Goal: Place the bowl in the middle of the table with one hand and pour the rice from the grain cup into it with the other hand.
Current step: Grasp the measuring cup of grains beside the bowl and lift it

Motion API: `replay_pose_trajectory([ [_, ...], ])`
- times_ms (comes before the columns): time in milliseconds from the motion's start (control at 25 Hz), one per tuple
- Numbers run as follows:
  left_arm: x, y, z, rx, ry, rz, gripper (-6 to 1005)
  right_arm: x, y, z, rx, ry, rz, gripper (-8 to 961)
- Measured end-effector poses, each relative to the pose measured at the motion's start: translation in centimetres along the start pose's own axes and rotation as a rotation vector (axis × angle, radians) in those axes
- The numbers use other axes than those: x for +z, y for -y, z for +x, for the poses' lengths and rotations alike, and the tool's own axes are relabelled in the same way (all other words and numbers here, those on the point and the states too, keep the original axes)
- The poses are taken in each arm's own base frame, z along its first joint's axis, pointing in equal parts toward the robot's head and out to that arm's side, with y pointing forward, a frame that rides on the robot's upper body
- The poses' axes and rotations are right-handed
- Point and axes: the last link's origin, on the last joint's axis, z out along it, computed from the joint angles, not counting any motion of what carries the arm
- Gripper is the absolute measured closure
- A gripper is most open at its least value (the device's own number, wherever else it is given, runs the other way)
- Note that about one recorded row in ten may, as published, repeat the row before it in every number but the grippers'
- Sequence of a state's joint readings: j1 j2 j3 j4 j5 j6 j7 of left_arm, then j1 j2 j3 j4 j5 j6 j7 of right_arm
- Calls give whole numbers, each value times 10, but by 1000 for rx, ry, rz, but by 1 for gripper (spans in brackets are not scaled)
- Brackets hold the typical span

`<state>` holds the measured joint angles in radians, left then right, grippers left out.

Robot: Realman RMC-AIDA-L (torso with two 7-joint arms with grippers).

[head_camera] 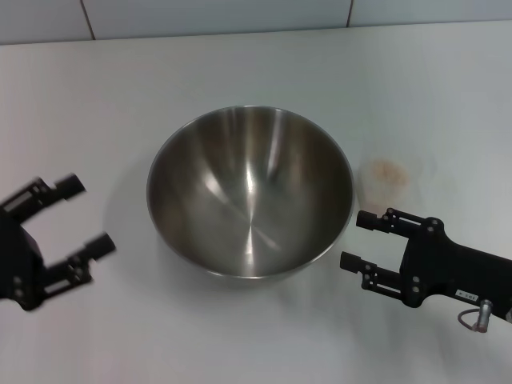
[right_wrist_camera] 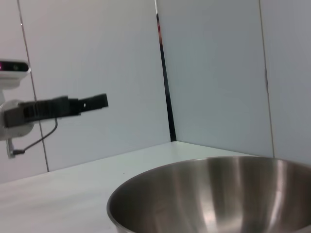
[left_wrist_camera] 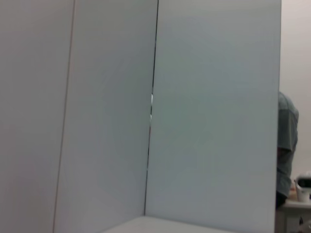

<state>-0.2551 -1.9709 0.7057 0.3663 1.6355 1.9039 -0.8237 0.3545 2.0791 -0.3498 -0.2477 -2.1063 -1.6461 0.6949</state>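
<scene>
The steel bowl [head_camera: 250, 192] stands upright and empty in the middle of the white table [head_camera: 240, 64]; its rim also fills the lower part of the right wrist view [right_wrist_camera: 209, 194]. The grain cup [head_camera: 388, 178], faint and nearly see-through, stands just right of the bowl, with pale tan rice [head_camera: 387, 171] inside. My right gripper [head_camera: 356, 240] is open beside the bowl's right rim, a little in front of the cup, touching neither. On the bowl's left, my left gripper [head_camera: 86, 214] is open, empty and well apart from the bowl; it also shows far off in the right wrist view [right_wrist_camera: 99, 101].
A pale tiled wall [head_camera: 216, 14] runs along the table's far edge. The left wrist view shows only wall panels [left_wrist_camera: 209, 111], a table corner and a person [left_wrist_camera: 286, 145] at its edge.
</scene>
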Motion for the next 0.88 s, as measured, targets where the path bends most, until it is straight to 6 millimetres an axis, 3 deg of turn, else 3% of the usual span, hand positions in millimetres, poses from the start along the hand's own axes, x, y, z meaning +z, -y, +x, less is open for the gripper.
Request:
replay_pose_trajectory([
  [160, 3, -8, -17, 18, 65, -10, 185, 0, 0, 0, 1, 1, 0, 297],
  [880, 3, -13, -41, 96, 192, -4, 184, -2, 0, 2, 3, -6, 8, 296],
])
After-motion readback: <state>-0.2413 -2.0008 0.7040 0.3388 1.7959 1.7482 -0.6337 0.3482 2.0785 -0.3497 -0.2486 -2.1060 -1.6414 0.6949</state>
